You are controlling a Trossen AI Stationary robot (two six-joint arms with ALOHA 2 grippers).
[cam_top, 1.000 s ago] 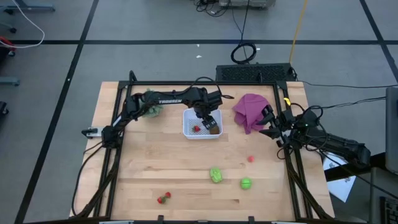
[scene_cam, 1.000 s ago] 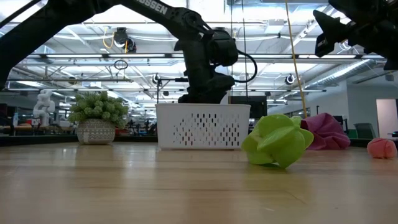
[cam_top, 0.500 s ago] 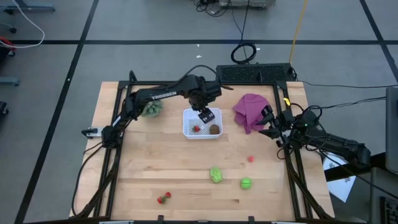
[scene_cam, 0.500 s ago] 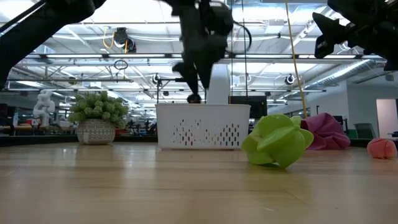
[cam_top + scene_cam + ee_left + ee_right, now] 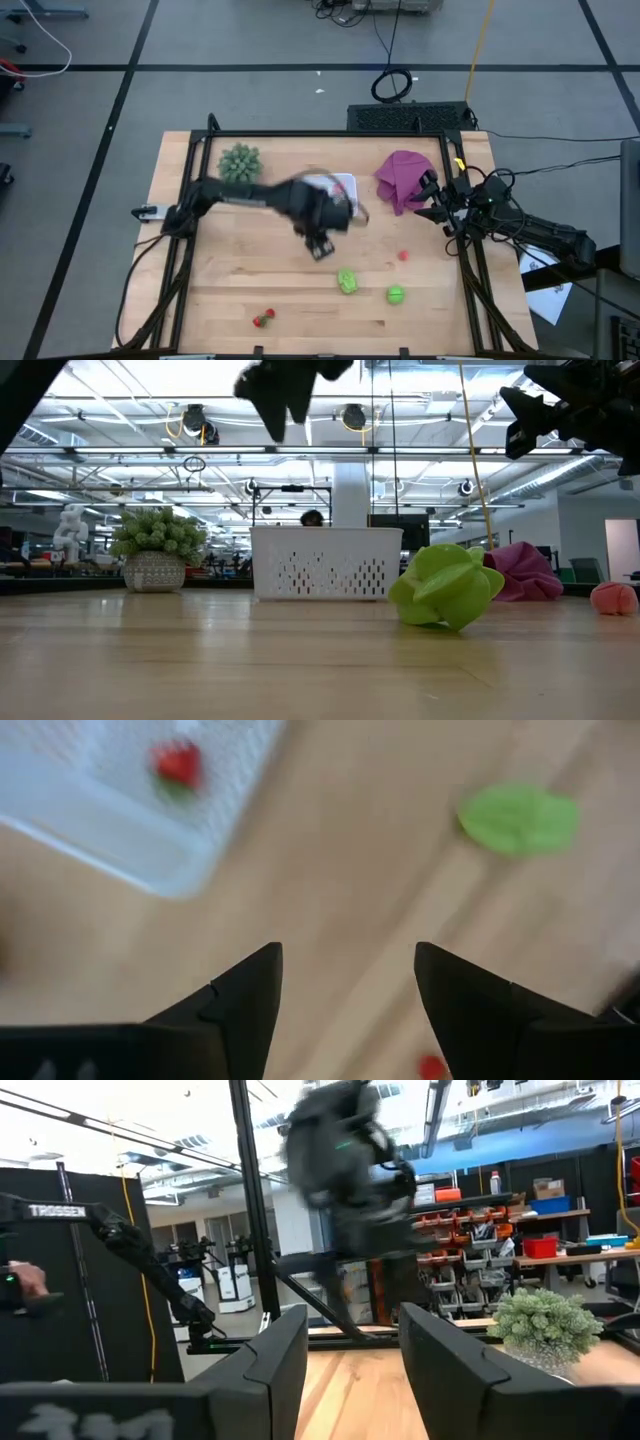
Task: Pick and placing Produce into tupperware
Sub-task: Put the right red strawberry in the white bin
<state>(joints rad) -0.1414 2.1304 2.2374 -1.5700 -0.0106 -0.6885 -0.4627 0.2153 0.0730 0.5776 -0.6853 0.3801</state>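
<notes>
High view shows our left tool (image 5: 320, 247) open and empty near the green piece (image 5: 347, 281); a careless approach could knock it away.

Both arms are showing as dark, near-black jointed links running out from black tube frames. The left arm (image 5: 250, 195) is ending in a blocky black gripper (image 5: 321, 246); its two fingers (image 5: 240, 1005) are appearing as matte black wedges tapering to points. The right arm (image 5: 545, 232) is carrying loops of thin black cable around its wrist, beside its gripper (image 5: 428, 196). White "TROSSEN" lettering (image 5: 55, 1211) is showing on a dark link in the right wrist view.
</notes>
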